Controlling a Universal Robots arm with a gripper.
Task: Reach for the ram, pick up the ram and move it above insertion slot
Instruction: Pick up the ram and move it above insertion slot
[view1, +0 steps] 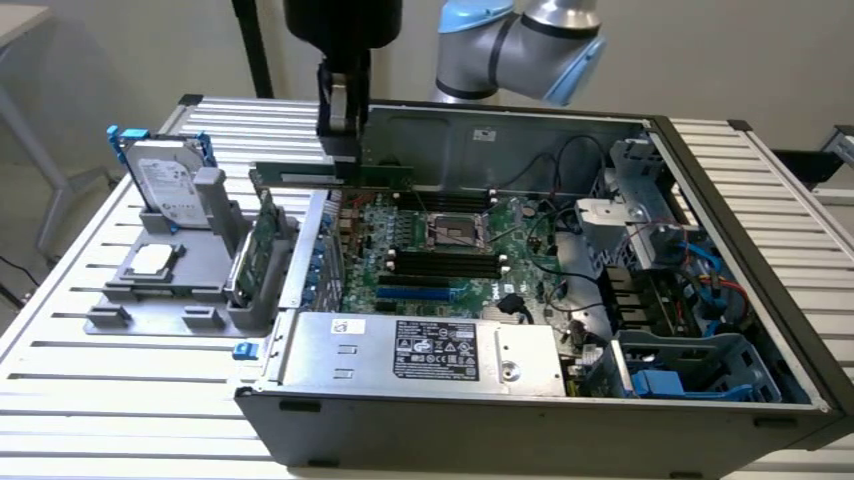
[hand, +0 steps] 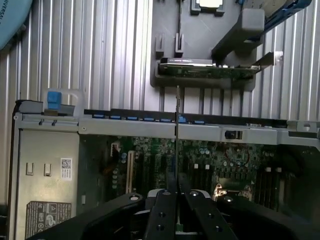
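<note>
- The slatted metal surface (view1: 120, 400) carries an open computer case (view1: 534, 420) and, on the exterior view's left, a grey holder tray (view1: 160, 300).
- Inside the case lie the motherboard (view1: 441, 250), a silver power supply box (view1: 427, 350) with a label, and a tangle of cables near drive cages on the exterior view's right.
- The robot arm (view1: 521, 40) comes in from above, its upper part cut off by the frame edge.
- The grey holder tray holds a silver hard drive (view1: 167, 180) with blue tabs standing upright, a processor chip (view1: 151, 258) lying flat, and a wider green expansion card (view1: 256, 255) standing on edge close to the case wall.
- The pincer (view1: 344, 150) hangs over the case's far-left corner, closed narrowly on the ram (view1: 334, 176).
- The ram, a thin green stick, is held level at its upper edge, above the motherboard's left part and clear of everything beneath it.
- In the wrist view the ram (hand: 177, 130) appears edge-on as a thin line running out from between the two black fingers (hand: 161, 215), crossing over the case rim (hand: 125, 125).
- The dark memory slots (view1: 447, 265) sit lower and toward the exterior view's right of the ram; their fine detail is hard to make out.
</note>
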